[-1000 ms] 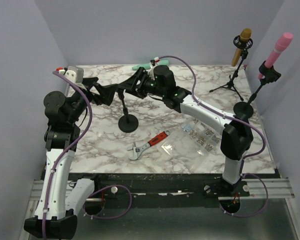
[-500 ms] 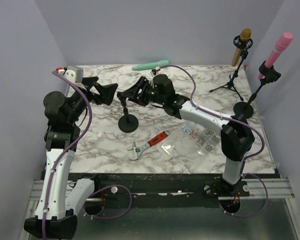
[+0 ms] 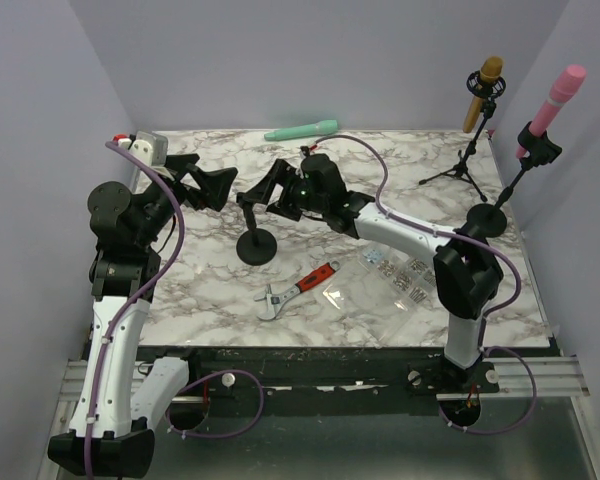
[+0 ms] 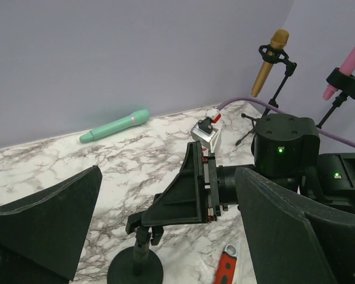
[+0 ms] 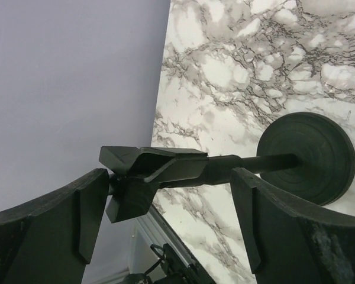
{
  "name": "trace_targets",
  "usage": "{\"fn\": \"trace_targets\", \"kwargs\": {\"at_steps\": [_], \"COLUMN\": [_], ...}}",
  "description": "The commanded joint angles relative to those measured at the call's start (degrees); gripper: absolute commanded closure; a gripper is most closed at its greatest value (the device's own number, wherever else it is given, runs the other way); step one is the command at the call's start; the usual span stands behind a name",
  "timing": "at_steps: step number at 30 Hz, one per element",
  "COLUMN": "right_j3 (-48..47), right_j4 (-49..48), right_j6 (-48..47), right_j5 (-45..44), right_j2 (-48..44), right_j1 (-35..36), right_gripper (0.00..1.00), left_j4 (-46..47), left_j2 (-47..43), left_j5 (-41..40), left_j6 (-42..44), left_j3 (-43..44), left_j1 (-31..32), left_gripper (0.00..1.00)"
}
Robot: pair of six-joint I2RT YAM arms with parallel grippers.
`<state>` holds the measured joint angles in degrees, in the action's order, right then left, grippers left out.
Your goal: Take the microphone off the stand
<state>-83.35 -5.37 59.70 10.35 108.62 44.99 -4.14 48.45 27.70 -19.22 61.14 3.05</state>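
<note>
Three mics — teal mic (image 3: 300,129) on table (image 3: 210,290); gold mic (image 3: 482,92), pink mic (image 3: 557,97) prob. clipped; 3 stands (image 3: 256,245) — L, R jaws wide.

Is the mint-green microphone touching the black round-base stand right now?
Apart. Top external view: the mint-green microphone lies by the back wall, bare marble tabletop separating it from the black round-base stand.

Honestly can't read any text, brand, label or number anywhere here. Any markings that might be there are too tiny or blurry.
</note>
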Motion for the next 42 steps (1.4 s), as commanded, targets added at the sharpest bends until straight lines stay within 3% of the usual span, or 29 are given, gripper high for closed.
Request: {"fn": "trace_targets", "kwargs": {"at_steps": [1,5,10,17,21,27,32,42], "right_j3": [-6.2,-12.1,-13.7,0.9,5.7,10.1,8.3,-15.5], "right_j4": [9.3,16.0,26.7,28.8,26.6,18.4,13.9,13.4], "right_j6": [-8.4,-17.4,-32.9,-50.0,-56.7,-56.0,-56.0,-54.8], "right_j5": [-0.2,-3.9,-20.2,-64.4,-78.9,-72.9,-70.0,-57.7], "right_j2": [-0.3,-3.9,-11.7,-24.7,-28.0,-34.8,-32.6,-12.2], "right_j1": [0.5,0.5,0.5,0.3,-2.0,-12.0,-21.4,-33.1], "right_gripper": [0.03,0.0,0.0,0.0,0.0,0.0,0.0,0.0], "left_j4": [1.2,1.8,3.7,3.8,4.6,4.6,4.2,4.9], "left_j2": [0.0,0.4,1.3,1.8,2.9,2.9,2.6,2.6], "left_j5": [1.6,2.5,4.9,4.2,6.2,5.0,4.5,6.7], "left_j6": [-0.6,-1.4,-3.2,-2.3,-3.8,-2.6,-1.8,-3.8], "left_j3": [-0.3,-0.5,-1.1,-1.8,-1.5,-1.7,-1.7,-1.5], "left_j1": [-0.3,-0.4,-0.3,0.1,0.2,1.7,3.2,3.8], "left_gripper": [0.02,0.01,0.01,0.01,0.02,0.02,0.01,0.01]}}
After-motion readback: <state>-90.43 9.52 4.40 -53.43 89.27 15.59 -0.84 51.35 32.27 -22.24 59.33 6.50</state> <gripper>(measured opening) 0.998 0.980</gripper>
